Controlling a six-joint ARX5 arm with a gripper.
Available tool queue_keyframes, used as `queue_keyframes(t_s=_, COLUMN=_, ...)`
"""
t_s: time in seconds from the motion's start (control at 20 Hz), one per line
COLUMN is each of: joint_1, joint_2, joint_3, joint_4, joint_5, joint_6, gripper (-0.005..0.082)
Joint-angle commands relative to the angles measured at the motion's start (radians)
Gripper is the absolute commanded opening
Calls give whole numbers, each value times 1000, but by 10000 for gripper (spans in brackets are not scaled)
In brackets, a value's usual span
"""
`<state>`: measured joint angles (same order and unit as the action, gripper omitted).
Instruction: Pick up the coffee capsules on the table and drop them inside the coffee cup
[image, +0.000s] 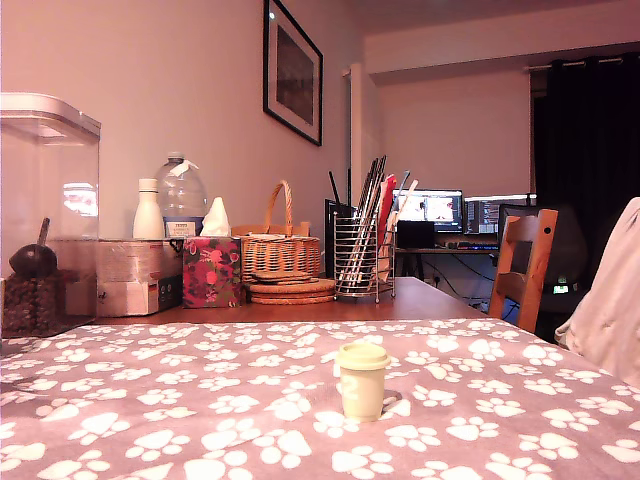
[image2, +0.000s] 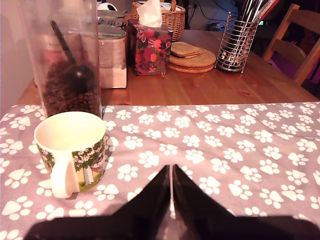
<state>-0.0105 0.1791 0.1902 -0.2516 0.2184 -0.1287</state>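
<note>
Right, black two-finger gripper (image2: 171, 172) at wrist view's lower centre, fingers pressed together, pinching nothing, hovering over grey paw-print tablecloth (image2: 240, 150). No capsules visible in either view. Tiny pale yellow-green lidded takeaway cup (image: 362, 381) stands upright at exterior view's lower centre; domed lid looks on, so dropping in likely blocked. White floral ceramic mug (image2: 72, 152) at wrist view's lower left, open-topped. Advice: spread fingers, scan for capsules first, keep clear of mug.

The clear container (image2: 65, 55) of dark beans is cut off at the wrist view's top edge. The gripper (image2: 171, 172) shows only its jaws and part of its body. Distant monitor screens (image: 428, 208) are too small to read.
</note>
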Motion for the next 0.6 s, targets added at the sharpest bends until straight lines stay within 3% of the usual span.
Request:
queue_keyframes(t_s=0.0, joint_1=1, joint_2=-89, joint_3=-22, joint_4=-58, joint_5=16, joint_6=-74, gripper=-19)
queue_keyframes(t_s=0.55, joint_1=1, joint_2=-89, joint_3=-22, joint_4=-42, joint_5=24, joint_6=-86, gripper=-19)
